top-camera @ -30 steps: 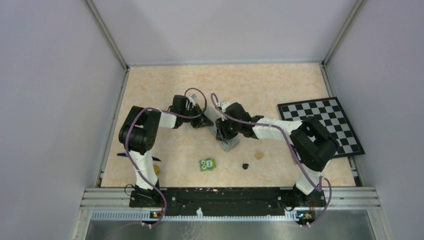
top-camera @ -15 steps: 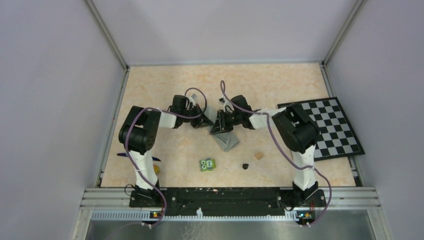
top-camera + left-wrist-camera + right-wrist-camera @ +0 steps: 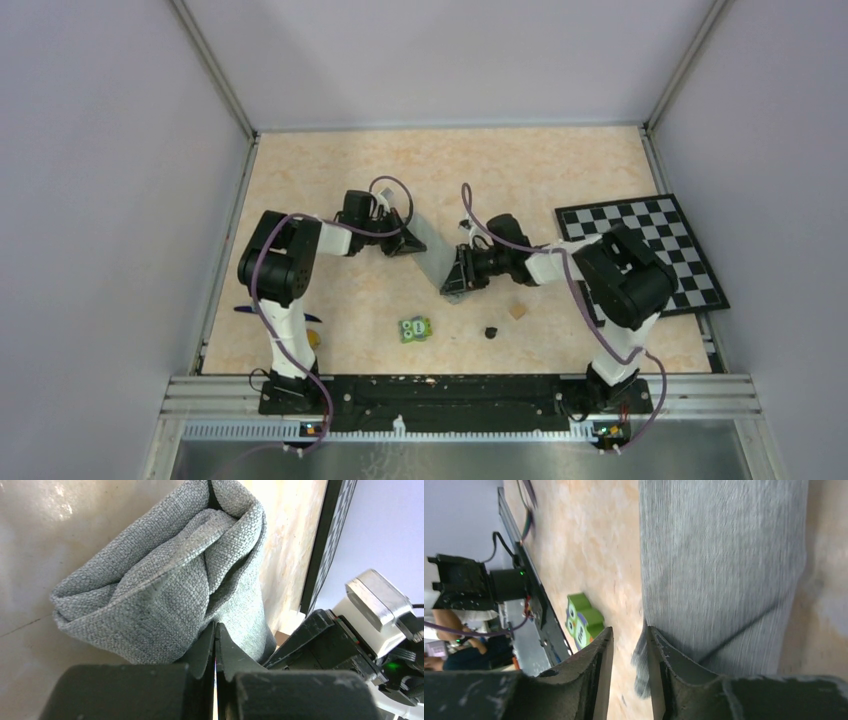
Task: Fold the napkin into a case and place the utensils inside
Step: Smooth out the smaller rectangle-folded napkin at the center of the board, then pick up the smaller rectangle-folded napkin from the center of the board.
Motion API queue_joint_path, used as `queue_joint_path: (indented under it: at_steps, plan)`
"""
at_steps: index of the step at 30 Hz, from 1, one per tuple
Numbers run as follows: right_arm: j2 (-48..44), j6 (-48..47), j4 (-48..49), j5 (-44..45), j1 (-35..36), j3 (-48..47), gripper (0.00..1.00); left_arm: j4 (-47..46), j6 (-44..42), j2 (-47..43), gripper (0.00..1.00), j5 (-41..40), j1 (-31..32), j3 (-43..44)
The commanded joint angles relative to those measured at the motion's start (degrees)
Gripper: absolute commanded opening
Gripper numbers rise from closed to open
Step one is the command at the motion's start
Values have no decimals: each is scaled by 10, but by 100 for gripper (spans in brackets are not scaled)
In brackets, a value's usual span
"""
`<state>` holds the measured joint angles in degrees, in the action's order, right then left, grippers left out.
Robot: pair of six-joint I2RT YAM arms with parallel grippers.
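Left gripper (image 3: 215,626) is clamped tight, its tips pushed into the near edge of the napkin (image 3: 165,580). From where I stand it looks to be pinching that end, so the cloth can't slide while the other arm works. Right gripper (image 3: 629,630) stands part open, low at the opposite end. A fold of the napkin's edge lies against one finger, and bare table (image 3: 589,555) shows between the cloth and the other finger, so I can see no bite on it. The napkin sits mid-table between the two grippers as a narrow bunched roll with its layers tucked into one another. I'd say it's closer to a case than a flat sheet, though not a tidy one. The blue utensil (image 3: 243,310) and yellow utensil (image 3: 313,339) lie well apart from it by the left arm's base, not yet inside. The owl block (image 3: 415,329) sits near the right gripper and is no part of this job
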<state>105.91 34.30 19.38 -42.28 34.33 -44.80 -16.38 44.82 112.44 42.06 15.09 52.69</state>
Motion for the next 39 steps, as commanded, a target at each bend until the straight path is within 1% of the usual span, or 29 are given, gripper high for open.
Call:
queue_joint_path:
  at_steps: [1,4,6,7,9,10,11,13,16,18,20,25,29,33,39]
  plan:
    - [-80,-67,-98,33,2,27,33,56,-43,26,0,-72,-11,7]
    - [-141,-114,-143,59,7,22,36,69,-50,8,1,-68,-8,17]
    - [-203,-167,-170,117,28,14,42,89,-60,-17,14,-68,-3,28]
    - [-232,-198,-185,168,47,9,46,94,-61,-30,20,-64,-2,30]
    - [-280,-263,-210,301,110,-2,60,91,-53,-58,28,-40,-1,33]
    - [-290,-288,-209,355,141,-4,63,90,-47,-72,31,-31,-1,37]
    - [-291,-302,-200,391,154,-5,65,93,-44,-87,34,-23,-1,44]
    - [-274,-320,-198,419,159,-22,66,112,-42,-117,41,-16,-2,62]
    - [-223,-338,-220,456,169,-72,65,157,-55,-164,48,-20,-14,93]
    - [-181,-353,-228,488,183,-102,65,188,-63,-197,53,-22,-34,103]
    - [-145,-364,-241,523,197,-132,64,211,-63,-240,55,-31,-66,94]
    - [-71,-350,-274,579,221,-203,58,255,-62,-352,58,-73,-161,32]
    - [-24,-325,-293,588,223,-237,55,273,-74,-404,59,-78,-208,-9]
    - [14,-308,-313,594,224,-265,54,290,-93,-425,59,-63,-231,-22]
    - [67,-289,-329,605,229,-299,54,289,-100,-436,59,-47,-241,-31]
